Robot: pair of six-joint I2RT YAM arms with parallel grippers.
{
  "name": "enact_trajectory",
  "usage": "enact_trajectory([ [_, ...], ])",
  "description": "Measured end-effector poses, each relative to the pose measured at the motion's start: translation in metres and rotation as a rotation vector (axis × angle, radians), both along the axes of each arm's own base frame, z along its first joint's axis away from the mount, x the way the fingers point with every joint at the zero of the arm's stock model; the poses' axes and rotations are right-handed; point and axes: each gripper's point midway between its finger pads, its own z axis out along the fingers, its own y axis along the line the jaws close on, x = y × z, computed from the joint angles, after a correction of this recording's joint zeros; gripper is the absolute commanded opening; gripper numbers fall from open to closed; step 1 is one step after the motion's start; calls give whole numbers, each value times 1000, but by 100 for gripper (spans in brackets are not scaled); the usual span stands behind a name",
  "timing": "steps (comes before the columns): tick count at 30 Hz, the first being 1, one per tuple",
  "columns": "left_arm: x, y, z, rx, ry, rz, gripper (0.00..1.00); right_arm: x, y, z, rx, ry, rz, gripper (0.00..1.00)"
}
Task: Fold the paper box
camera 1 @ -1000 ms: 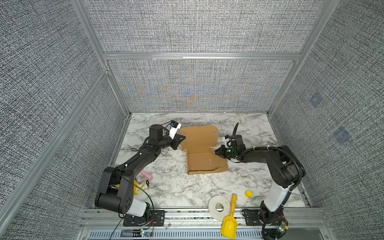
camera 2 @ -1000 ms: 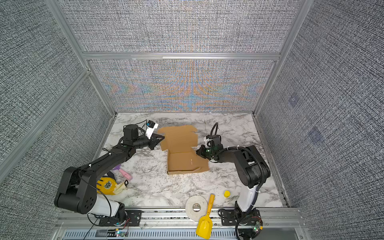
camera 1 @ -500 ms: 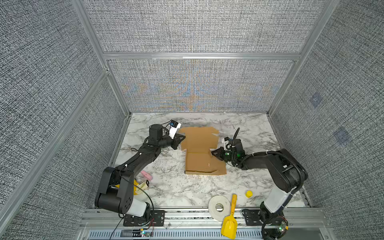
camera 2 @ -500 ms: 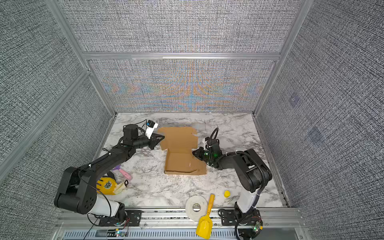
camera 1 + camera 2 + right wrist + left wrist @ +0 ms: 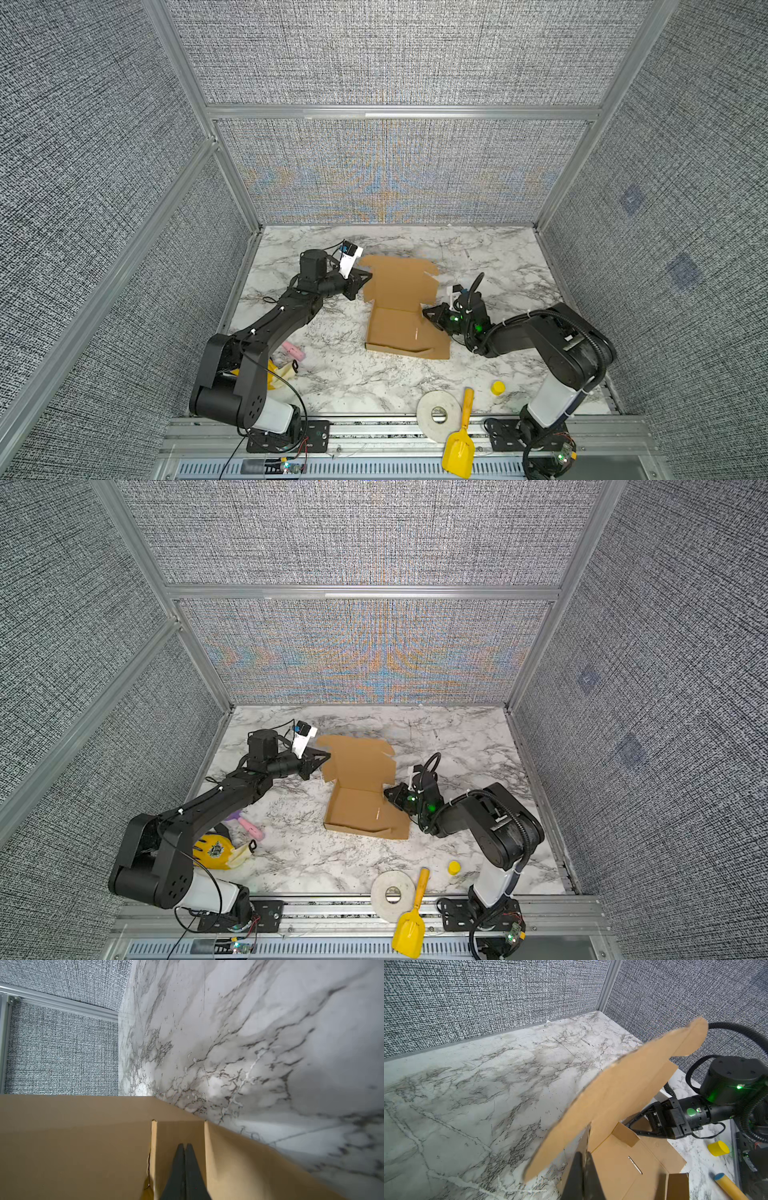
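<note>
Brown cardboard, the box (image 5: 405, 332) lies mid-table (image 5: 478, 257) between the arms, with its base flat and its lid tilted up at the far end. The left gripper (image 5: 368, 277) sits at the lid's left edge, jaws closed on a thin side flap. In the left wrist view the flap's edge runs down to the fingers (image 5: 574, 1172), though the contact itself is dark and hard to make out. The right gripper (image 5: 428, 312) is at the base's right side, jaws pressed together with nothing between them. Its tips lie over a small raised tab (image 5: 178, 1132), and I cannot tell whether they touch it. Near the front edge, well apart from the box, sit a tape roll (image 5: 438, 415), a yellow scoop (image 5: 458, 446) and a yellow cap (image 5: 498, 387). A pink item (image 5: 294, 351) lies by the left arm, which hides part of a yellow thing (image 5: 216, 850).
</note>
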Motion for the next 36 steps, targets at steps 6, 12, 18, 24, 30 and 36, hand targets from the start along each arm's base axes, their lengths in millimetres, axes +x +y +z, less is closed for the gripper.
enact_trajectory([
  [6, 1, 2, 3, 5, -9, 14, 0, -11, 2, -2, 38, 1, -34, 0],
  [12, 1, 2, 1, 3, 1, 19, 0, -11, 14, -1, 52, -21, -49, 0],
  [18, -1, 0, 1, 0, 7, 18, 0, 0, 25, -1, 84, -38, -68, 0],
  [24, -1, -3, 3, -6, -6, 11, 0, 8, 23, -3, 102, -47, -115, 0],
  [30, -4, -7, 3, -24, 10, -4, 0, 14, 11, -5, 98, -68, -196, 0],
  [36, -12, -14, 3, -54, 27, -44, 0, 25, 4, 1, 95, -85, -261, 0],
])
